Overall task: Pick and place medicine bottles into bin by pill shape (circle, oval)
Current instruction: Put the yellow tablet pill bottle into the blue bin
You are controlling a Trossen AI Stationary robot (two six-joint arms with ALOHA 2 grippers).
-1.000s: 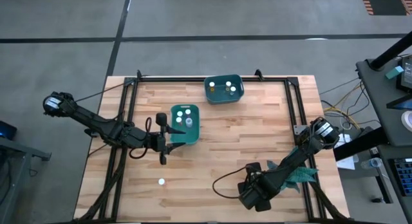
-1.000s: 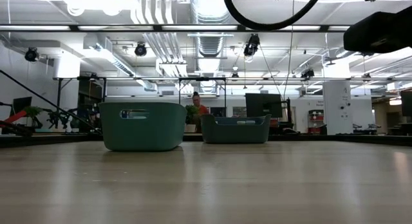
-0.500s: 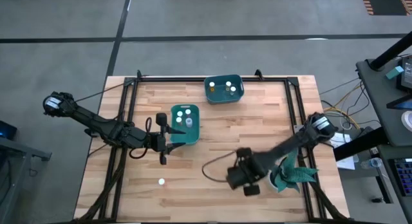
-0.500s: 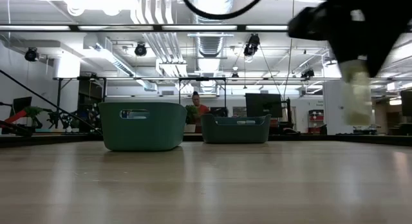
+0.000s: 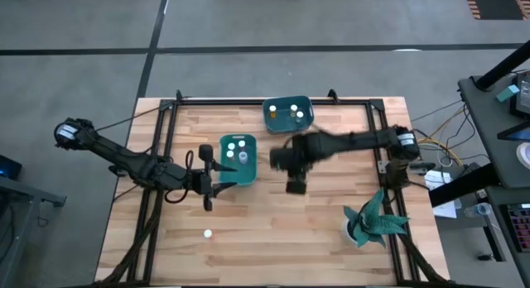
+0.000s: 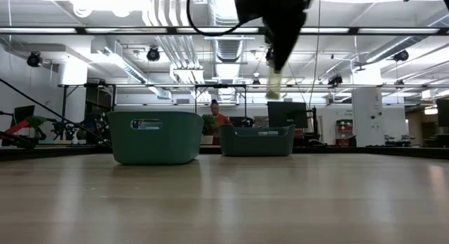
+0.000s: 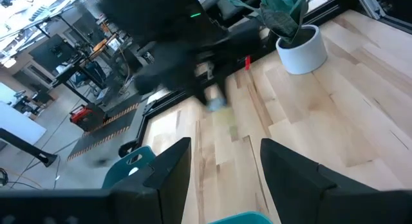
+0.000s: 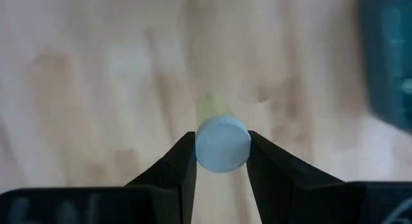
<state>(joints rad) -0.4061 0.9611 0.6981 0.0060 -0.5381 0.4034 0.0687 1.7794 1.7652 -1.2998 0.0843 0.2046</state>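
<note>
Wooden table point(image 5: 273, 213) carries two teal bins point(image 5: 238, 160), potted plant point(image 5: 370, 222), bottle point(image 5: 208, 233).

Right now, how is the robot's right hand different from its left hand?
The right hand is pinching a medicine bottle by its pale cap; the left hand is open and holds nothing. The right hand is out over the middle of the table, in front of the farther teal bin, while the left hand waits right beside the nearer teal bin. Both are dark, with two fingers.
</note>
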